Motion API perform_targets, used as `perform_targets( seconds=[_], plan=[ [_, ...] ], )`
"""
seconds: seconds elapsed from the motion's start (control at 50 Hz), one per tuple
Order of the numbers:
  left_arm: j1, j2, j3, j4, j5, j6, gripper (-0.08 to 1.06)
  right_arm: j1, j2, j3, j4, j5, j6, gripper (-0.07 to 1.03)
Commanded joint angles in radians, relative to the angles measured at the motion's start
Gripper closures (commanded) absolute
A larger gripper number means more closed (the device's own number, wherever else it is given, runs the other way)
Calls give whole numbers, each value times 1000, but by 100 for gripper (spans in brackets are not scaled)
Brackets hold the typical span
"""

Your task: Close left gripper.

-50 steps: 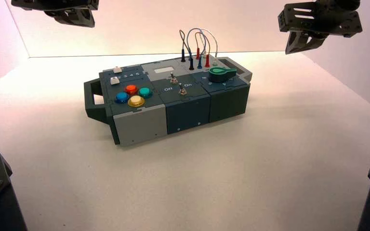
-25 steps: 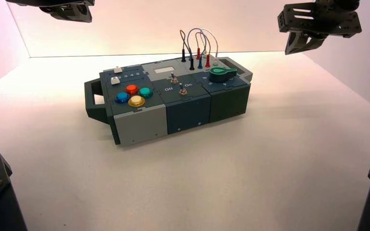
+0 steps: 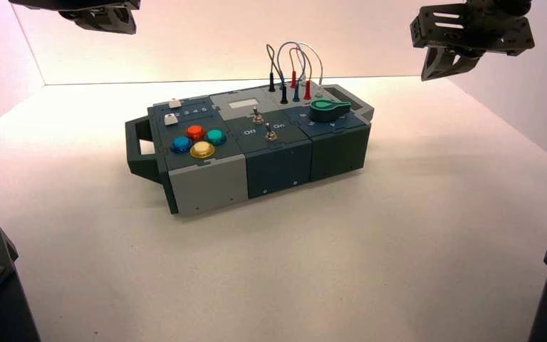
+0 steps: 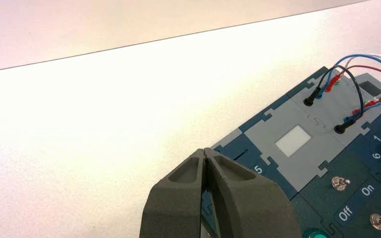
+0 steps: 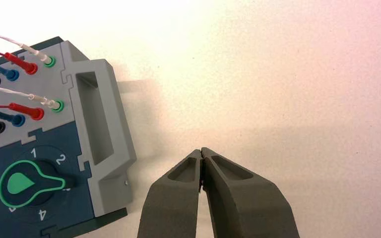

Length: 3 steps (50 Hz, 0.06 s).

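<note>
Black left hand (image 4: 206,154) — tips pressed together, empty — above the box's (image 4: 297,163) slider corner.

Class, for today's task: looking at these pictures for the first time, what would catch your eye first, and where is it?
The dark box at the table's centre draws the eye, with four coloured buttons on its left and looping wires at its back. Above its left end hangs the left gripper, fingers pressed shut; the right gripper hangs shut beyond its right end.

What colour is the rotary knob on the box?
Dark knob with a green pointer marking; shows best in the right wrist view.
</note>
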Motion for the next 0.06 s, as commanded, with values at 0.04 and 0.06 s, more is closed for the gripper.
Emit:
perform_targets(
  seconds=[0.04, 0.06],
  plan=[
    [-3, 6, -23, 3, -11, 2, 101, 3, -11, -25, 0, -3, 0, 99],
    [-3, 8, -23, 2, -11, 2, 101, 3, -11, -25, 0, -3, 0, 99]
  ],
)
